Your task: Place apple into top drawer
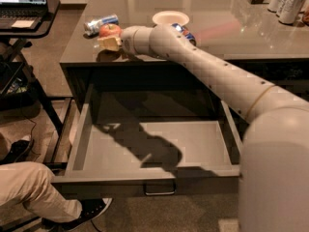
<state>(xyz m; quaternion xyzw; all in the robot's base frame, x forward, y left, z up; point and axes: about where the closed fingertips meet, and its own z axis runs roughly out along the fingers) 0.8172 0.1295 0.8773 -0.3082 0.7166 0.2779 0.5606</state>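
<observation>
I see the tabletop carrying an apple, tipped soda can, white bowl and upright cans; my end effector is just beside the apple.

Open from above across the pulled-out top drawer; crowded at the counter's near-left corner.
Gripper at that corner, just beside the apple; soda can lying behind, white bowl to the right, person's leg near left of the drawer.

Off-white tubular arm, dark dots along it, cream claw over counter edge.
</observation>
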